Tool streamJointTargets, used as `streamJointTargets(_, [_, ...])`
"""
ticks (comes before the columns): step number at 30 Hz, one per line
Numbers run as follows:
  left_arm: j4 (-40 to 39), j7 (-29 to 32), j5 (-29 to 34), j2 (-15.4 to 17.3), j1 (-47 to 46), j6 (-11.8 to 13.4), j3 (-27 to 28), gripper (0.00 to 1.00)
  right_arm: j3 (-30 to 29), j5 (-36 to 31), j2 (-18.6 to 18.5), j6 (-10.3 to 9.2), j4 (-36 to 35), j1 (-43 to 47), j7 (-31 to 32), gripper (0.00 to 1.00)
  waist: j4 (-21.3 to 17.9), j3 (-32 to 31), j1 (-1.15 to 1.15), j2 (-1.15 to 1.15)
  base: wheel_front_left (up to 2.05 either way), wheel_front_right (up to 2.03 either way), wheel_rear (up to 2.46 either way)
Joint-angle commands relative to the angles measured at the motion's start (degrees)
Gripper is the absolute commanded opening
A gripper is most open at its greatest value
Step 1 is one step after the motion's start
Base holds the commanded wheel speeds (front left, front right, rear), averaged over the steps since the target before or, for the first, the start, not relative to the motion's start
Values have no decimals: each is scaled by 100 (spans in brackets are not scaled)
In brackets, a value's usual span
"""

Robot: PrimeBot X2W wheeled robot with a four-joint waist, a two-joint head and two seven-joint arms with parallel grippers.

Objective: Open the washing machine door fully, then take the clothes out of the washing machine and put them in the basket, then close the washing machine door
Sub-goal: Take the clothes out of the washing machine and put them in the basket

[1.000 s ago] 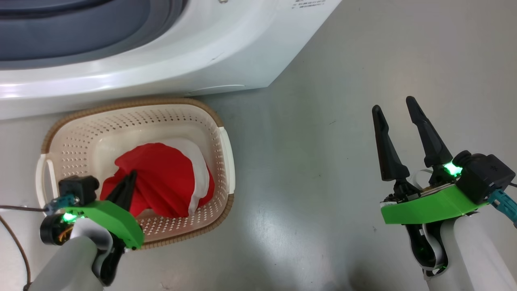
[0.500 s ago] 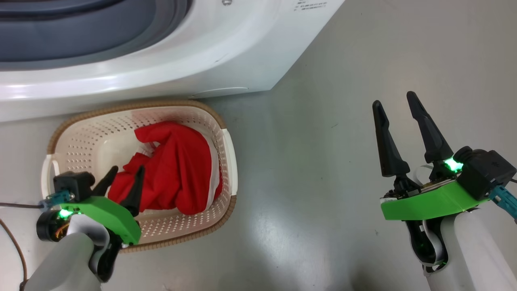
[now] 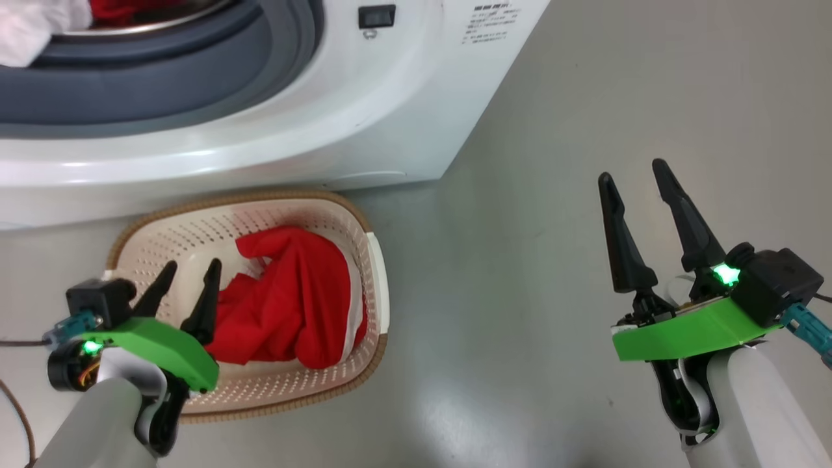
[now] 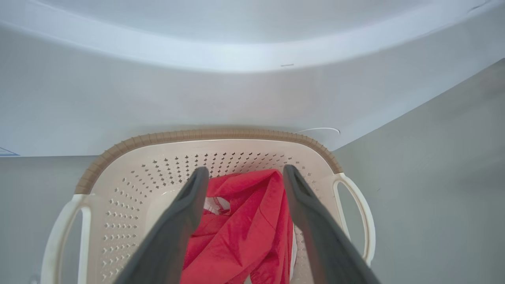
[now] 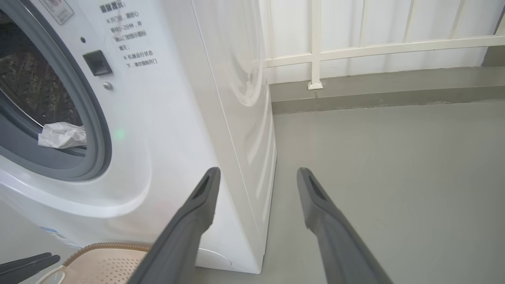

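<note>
Red garment (image 3: 292, 292) laid in the basket (image 3: 260, 195), left gripper (image 3: 192, 265) held spread and empty above it, right gripper (image 3: 633, 170) spread, well apart from the basket

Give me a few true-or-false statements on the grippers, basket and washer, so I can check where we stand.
1. The left gripper grips the red garment. False: its jaws stand open over the basket, and the garment lies inside it.
2. The right gripper is open and empty. True.
3. The washer is emptied. False: a white cloth lies at its mouth.
4. The basket stands on the floor in front of the washer. True.
</note>
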Motion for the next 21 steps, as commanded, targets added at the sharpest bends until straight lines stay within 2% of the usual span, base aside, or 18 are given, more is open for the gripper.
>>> streamJointTargets(1, [-178,-46,120,167,209,-32,311,100,100,-76,0,28,-89,187,-37,100,41,-246,0,0,0,0,0])
streamJointTargets(9, [-704,-46,637,36,652,-32,1043,100,96,-139,0,28,2,395,-37,100,111,-736,0,0,0,0,0])
streamJointTargets(21, [-2060,-46,1561,-354,1687,-32,2198,100,26,-230,0,28,128,826,-37,100,228,-1564,0,0,0,0,0])
